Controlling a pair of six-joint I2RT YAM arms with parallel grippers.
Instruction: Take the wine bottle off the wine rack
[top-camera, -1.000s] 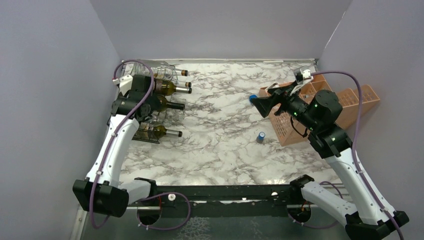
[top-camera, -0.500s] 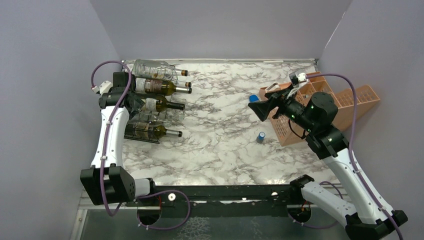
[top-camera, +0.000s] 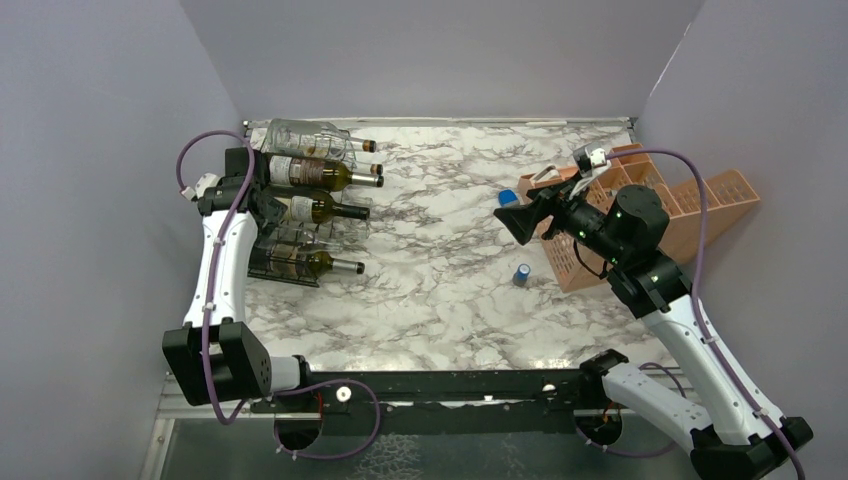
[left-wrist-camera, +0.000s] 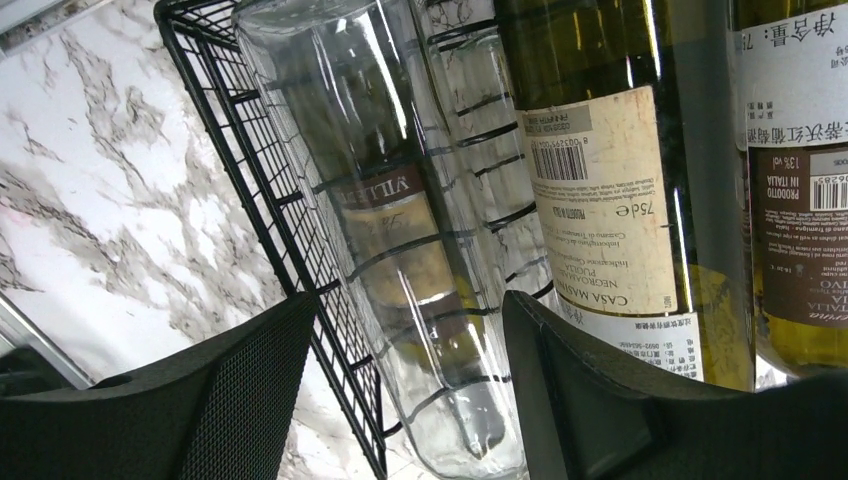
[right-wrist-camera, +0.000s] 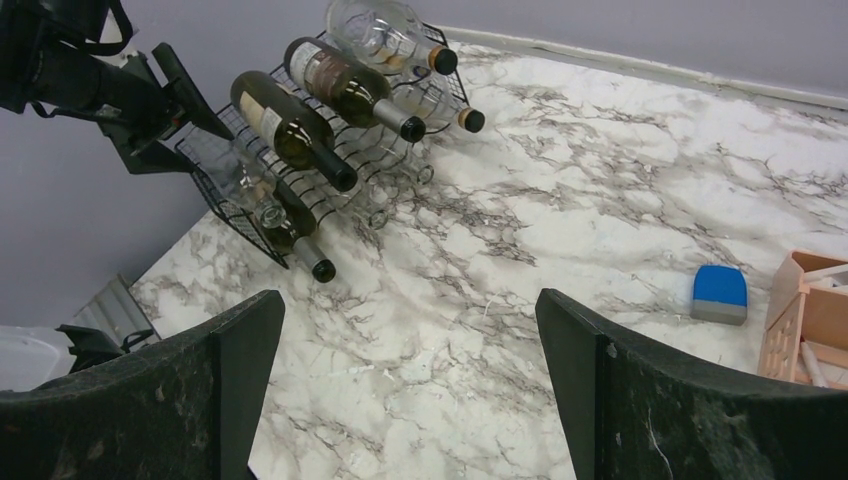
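The black wire wine rack stands at the table's far left with several wine bottles lying on it, necks to the right. My left gripper is at the rack's back, by the bottle bases. In the left wrist view my left gripper is open, its fingers either side of a clear wine bottle. A rack wire and a gap lie between the left finger and the glass. Green labelled bottles lie beside it. My right gripper hangs open above the table, holding nothing.
A salmon-orange crate sits at the far right behind my right arm. A small blue cylinder stands on the marble near it. A blue block lies by the crate. Purple walls close in the left, back and right.
My left arm has swung left and round behind the rack, and its jaws have narrowed about the clear bottle. My right gripper has barely moved, still open.
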